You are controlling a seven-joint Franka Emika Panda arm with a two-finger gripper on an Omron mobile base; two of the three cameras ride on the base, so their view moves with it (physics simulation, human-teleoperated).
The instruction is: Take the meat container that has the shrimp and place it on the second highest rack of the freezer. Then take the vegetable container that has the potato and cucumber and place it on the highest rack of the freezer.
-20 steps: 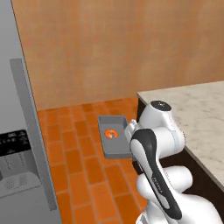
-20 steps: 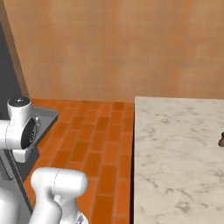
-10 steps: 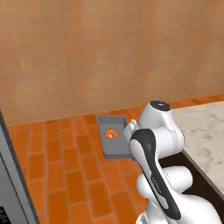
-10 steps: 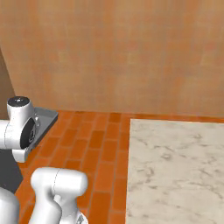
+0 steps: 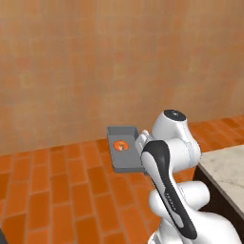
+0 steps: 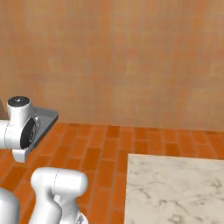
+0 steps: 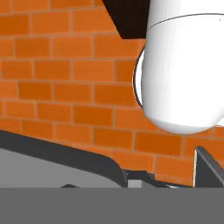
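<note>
Currently the grey tray (image 5: 125, 155) is riding level above the brick floor (image 5: 57, 190), and the shrimp (image 5: 121, 145) is sitting near the tray's middle, probably kept flat so it is not sliding about. Just right of it, the arm (image 5: 174, 143) is gripping the tray's near edge; the gripper's jaws are closed on that rim, though the arm's bulk is hiding them. Farther right, a marble counter (image 5: 224, 169) is showing at the edge.
</note>
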